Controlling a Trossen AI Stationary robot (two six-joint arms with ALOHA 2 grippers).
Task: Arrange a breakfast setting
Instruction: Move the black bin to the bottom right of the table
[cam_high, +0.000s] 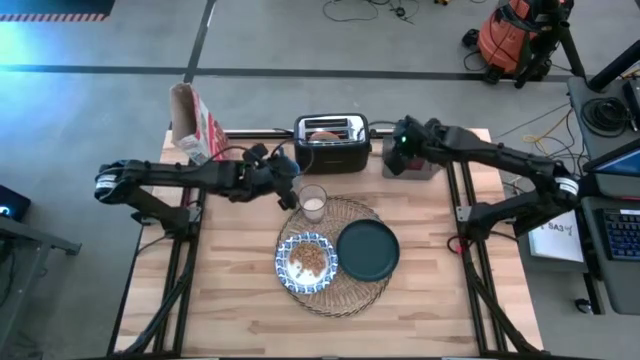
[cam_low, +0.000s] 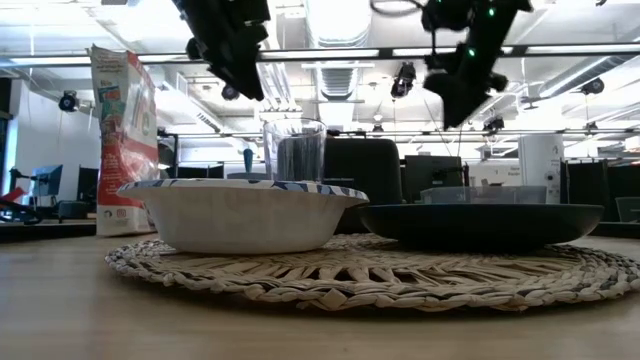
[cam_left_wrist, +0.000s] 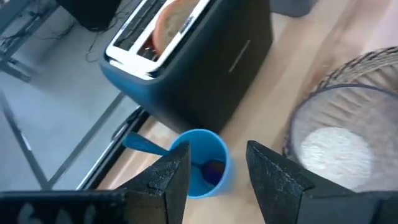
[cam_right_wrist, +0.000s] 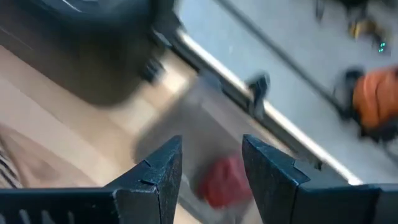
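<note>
Up front, the woven placemat (cam_high: 335, 292) carries the patterned bowl (cam_high: 306, 263) and teal plate (cam_high: 368, 250) side by side, the glass of milk (cam_high: 313, 204) at its back edge, grouped as one setting. Beyond, the left gripper (cam_left_wrist: 214, 171) hovers, fingers apart, over the blue cup (cam_left_wrist: 204, 163) holding the spoon (cam_left_wrist: 144, 144). Farthest back by the toaster (cam_high: 332, 141), the right gripper (cam_right_wrist: 211, 165) hangs spread above a red item (cam_right_wrist: 222, 180).

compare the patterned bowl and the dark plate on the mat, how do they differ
The bowl is blue-and-white patterned with a white outside; the plate is plain dark teal. The bowl is deep and holds brownish cereal; the plate is shallow and bare. The bowl stands taller than the plate. Both are round and sit side by side on the woven placemat.
</note>
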